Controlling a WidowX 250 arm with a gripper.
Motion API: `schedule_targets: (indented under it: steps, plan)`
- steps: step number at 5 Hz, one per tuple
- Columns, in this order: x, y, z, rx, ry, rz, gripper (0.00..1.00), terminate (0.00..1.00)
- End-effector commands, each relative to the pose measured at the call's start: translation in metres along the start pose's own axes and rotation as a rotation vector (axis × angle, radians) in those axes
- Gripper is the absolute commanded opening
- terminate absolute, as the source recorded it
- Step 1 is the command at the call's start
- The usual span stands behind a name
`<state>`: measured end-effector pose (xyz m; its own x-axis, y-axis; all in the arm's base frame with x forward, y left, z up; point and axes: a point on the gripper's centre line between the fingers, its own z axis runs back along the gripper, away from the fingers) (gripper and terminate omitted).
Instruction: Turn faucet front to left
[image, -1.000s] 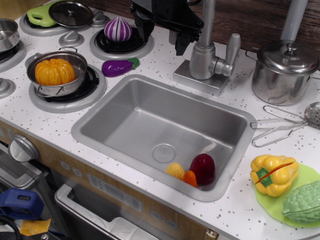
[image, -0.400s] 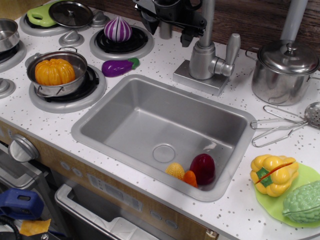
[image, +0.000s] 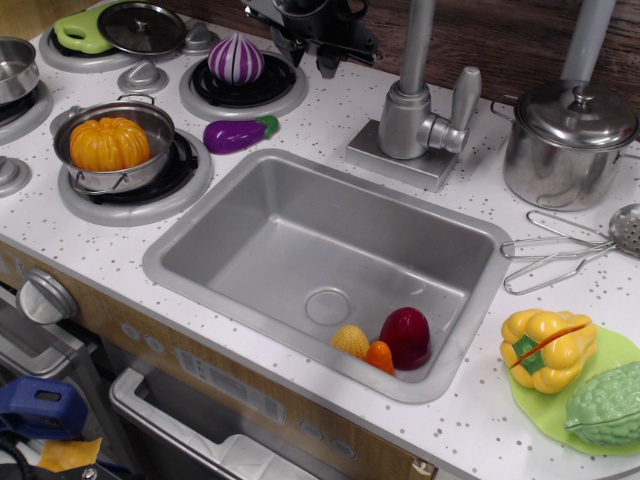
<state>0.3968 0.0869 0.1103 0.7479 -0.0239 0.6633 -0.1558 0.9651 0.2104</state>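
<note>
The faucet (image: 405, 122) is matte silver and stands behind the sink on a flat rectangular base (image: 396, 157). Its thin upright pipe (image: 417, 45) runs out of the top of the frame, so the spout is out of view. Its paddle lever (image: 463, 98) points up on the right side. My black gripper (image: 311, 60) hangs at the top centre, left of the pipe and apart from it, above the back of the counter. Its fingers stand apart with nothing between them.
The steel sink (image: 250, 240) holds a dark red, an orange and a yellow toy food at its front right. A lidded steel pot (image: 565, 140) stands right of the faucet. A purple onion (image: 236, 58), an eggplant (image: 238, 133) and a pan with a pumpkin (image: 110, 145) are at the left.
My gripper has moved left and back, away from the faucet pipe, from just beside it to above the back counter near the onion burner. The faucet pipe now leans slightly further right at the top.
</note>
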Motion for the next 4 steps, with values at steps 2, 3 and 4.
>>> schedule_targets:
  steps: [2, 3, 4]
  plan:
    - [0.04, 0.042, -0.025, 0.038, -0.148, -0.092, 0.0, 0.0]
    - [0.043, 0.043, -0.028, 0.026, -0.153, -0.093, 0.0, 0.0]
    - [0.049, 0.045, -0.03, 0.033, -0.167, -0.089, 0.0, 1.0]
